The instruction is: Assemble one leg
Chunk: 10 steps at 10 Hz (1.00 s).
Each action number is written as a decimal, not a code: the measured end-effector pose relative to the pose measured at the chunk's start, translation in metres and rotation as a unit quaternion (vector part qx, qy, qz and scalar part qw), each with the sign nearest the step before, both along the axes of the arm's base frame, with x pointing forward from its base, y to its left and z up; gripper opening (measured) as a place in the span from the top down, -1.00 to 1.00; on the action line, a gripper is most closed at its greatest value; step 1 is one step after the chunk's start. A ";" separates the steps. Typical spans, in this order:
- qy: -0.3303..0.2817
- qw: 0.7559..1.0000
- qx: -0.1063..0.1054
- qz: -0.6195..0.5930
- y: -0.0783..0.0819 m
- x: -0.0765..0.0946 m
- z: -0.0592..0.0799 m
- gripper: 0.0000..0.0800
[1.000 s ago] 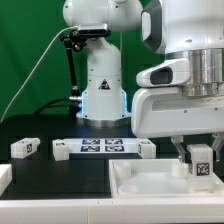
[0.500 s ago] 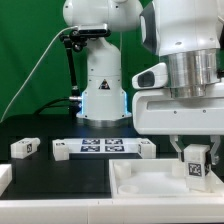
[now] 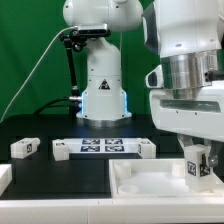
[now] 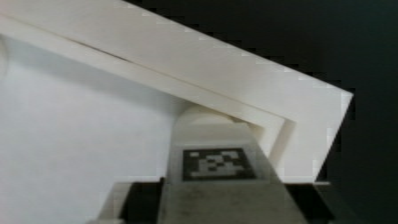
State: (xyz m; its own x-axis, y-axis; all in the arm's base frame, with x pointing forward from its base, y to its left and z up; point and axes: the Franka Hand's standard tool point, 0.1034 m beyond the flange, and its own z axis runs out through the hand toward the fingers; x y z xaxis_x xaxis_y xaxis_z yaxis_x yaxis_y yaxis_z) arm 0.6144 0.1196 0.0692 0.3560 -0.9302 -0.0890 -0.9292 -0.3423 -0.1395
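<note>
Leg (image 3: 197, 166) stands in the claw (image 3: 197, 162), which is clamped on it from both sides, with its black-and-white marker tag facing the exterior camera. In that view the small white post sits low at the exterior view's right, over the far right part of the large white square tray (image 3: 140, 186), which lies on the black tabletop (image 3: 60, 175). The wrist view looks down on the same leg (image 4: 217, 160), with its tag plainly readable. The post stands right in the inner corner of the tray (image 4: 214, 75), where two raised walls meet, very close to both walls. Whether its lower end touches the tray floor cannot be told from either view. A second leg (image 3: 25, 148), also a white block with a tag, lies by itself on the tabletop toward the exterior view's left, well apart from the tray. Between it and the tray, farther back, lies the marker board (image 3: 103, 148) with its two rows of tags. Behind the board rises the white robot base (image 3: 103, 85), with a dark cable (image 3: 40, 65) curving down on its left against a green backdrop (image 3: 25, 50).
</note>
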 end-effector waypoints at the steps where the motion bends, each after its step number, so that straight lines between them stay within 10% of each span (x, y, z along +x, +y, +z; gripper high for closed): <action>1: 0.005 0.999 0.004 -0.036 0.001 0.000 0.000 0.27; 6: 0.002 1.000 0.006 -0.017 0.001 0.000 0.000 -0.54; 10: -0.025 0.966 -0.033 0.256 -0.001 0.002 0.001 -0.62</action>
